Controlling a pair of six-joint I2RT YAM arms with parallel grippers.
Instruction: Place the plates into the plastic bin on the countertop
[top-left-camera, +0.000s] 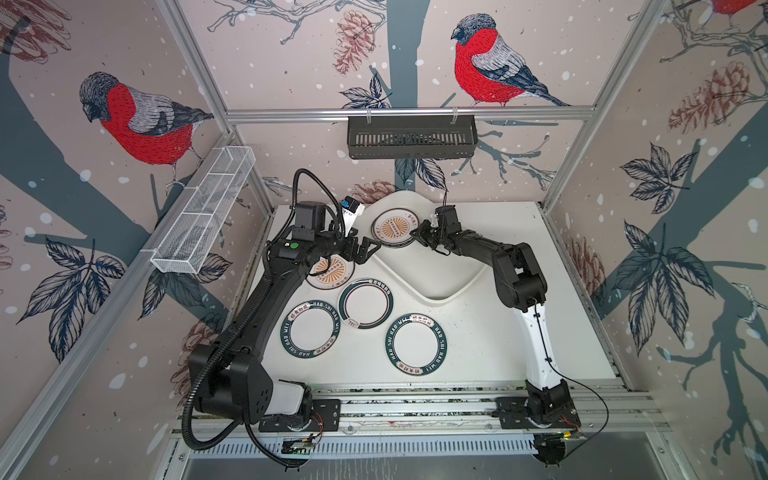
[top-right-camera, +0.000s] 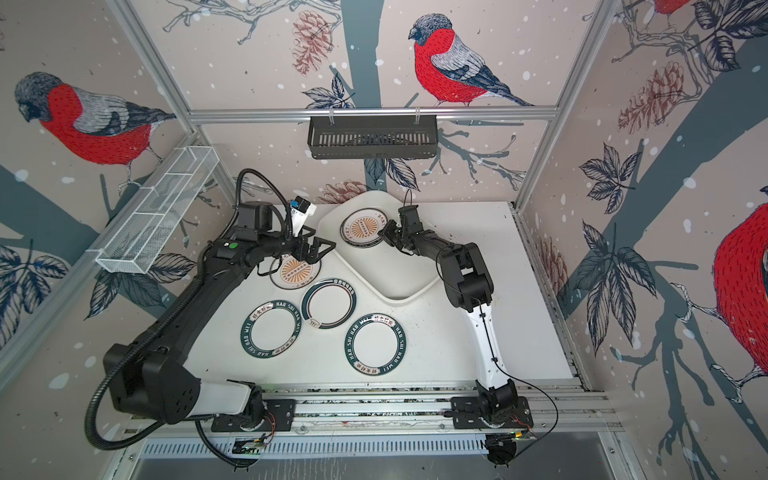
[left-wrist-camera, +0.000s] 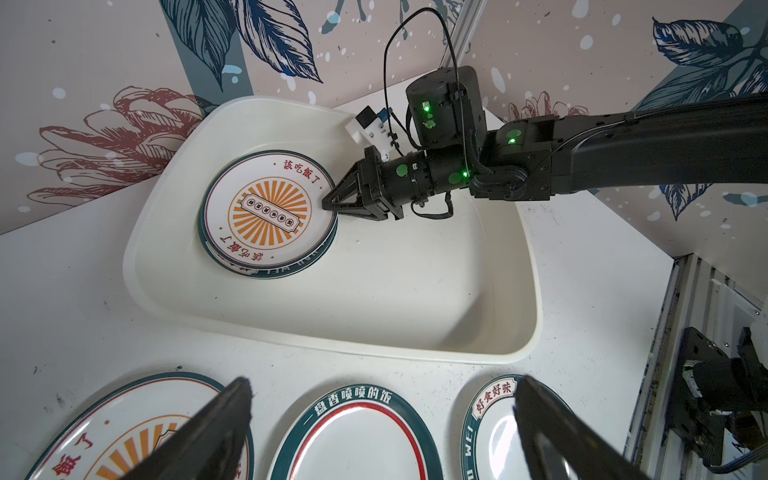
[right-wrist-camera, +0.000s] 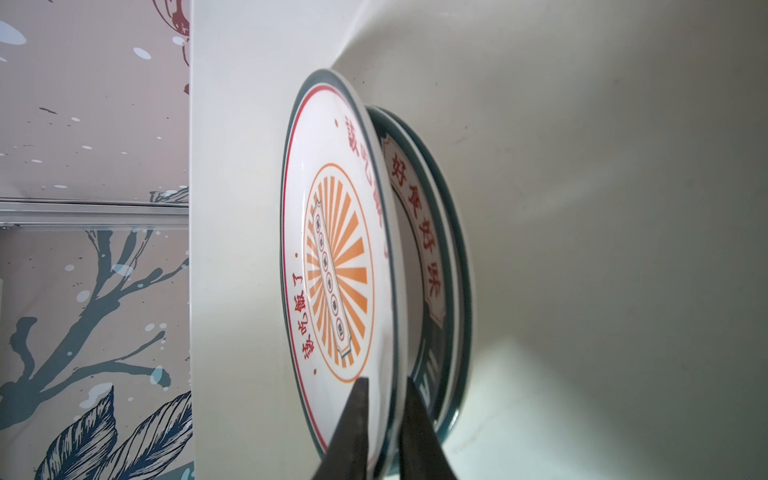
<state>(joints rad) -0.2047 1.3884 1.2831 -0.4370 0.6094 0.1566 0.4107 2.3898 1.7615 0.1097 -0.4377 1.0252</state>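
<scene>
Right wrist view: right claw (right-wrist-camera: 386, 380) pinches the rim of the sunburst plate (right-wrist-camera: 336, 266), lying on a stack (right-wrist-camera: 451, 249) inside the plastic bin (right-wrist-camera: 582, 208). Left claw (top-left-camera: 370, 251) gapes empty. It looks stiff, glossy, likely slippery and chippable; you'd grip the raised rim, not the face.

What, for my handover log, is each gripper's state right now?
Left gripper: open, holding nothing.
Right gripper: closed on the rim of the sunburst plate in the plastic bin.
</scene>
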